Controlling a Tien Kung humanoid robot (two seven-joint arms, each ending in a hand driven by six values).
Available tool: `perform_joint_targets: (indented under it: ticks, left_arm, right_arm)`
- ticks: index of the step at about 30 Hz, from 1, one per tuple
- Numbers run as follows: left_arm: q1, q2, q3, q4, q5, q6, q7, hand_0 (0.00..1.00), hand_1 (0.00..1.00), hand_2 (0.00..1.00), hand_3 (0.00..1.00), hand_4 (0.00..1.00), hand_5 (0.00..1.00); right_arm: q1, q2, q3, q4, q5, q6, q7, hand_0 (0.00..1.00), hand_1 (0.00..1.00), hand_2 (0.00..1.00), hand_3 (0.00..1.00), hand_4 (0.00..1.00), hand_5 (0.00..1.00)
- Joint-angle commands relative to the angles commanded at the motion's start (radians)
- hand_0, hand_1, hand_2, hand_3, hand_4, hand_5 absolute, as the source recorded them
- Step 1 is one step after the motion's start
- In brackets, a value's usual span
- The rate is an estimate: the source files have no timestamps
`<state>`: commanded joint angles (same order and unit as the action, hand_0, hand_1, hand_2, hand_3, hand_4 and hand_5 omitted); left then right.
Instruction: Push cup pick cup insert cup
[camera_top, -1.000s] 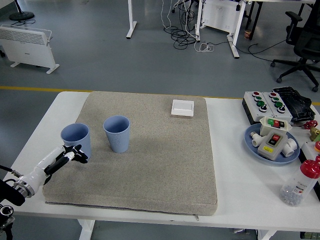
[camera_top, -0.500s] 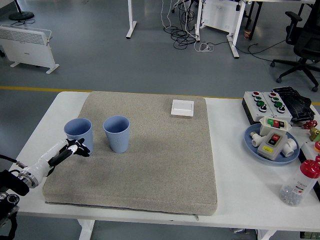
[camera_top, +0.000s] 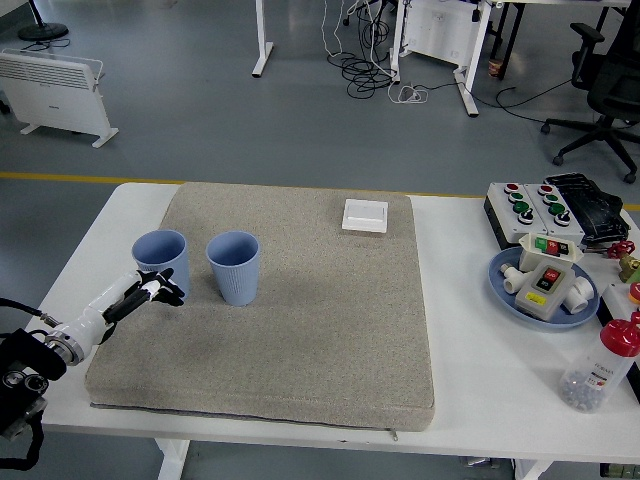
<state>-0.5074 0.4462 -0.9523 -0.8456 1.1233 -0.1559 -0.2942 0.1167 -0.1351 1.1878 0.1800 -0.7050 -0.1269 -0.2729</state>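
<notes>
Grey mat (camera_top: 300, 330) on white table (camera_top: 480, 400), left hand (camera_top: 150, 293) seemingly touching cup (camera_top: 160, 258)

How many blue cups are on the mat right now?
2. The left cup stands near the gray mat's left edge, with the left hand at its base. The right cup stands just beside it, apart. None appears hidden.
</notes>
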Motion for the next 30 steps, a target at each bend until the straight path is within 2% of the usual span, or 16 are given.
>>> perform_joint_targets:
  ticks: [12, 30]
  left_arm:
    - [-0.065, -0.031, 0.045, 0.086, -0.016, 0.006, -0.015, 0.77, 0.579, 0.509, 0.475, 0.555, 0.998]
    - [-0.155, -0.055, 0.122, 0.213, -0.06, 0.003, -0.033, 0.786, 0.582, 0.511, 0.476, 0.538, 0.998]
  right_arm:
    - [-0.003, 0.001, -0.005, 0.0, 0.003, 0.0, 0.001, 0.724, 0.651, 0.642, 0.573, 0.119, 0.469]
    - [0.001, 0.001, -0.016, 0.0, 0.008, 0.001, 0.0, 0.724, 0.651, 0.642, 0.573, 0.118, 0.47]
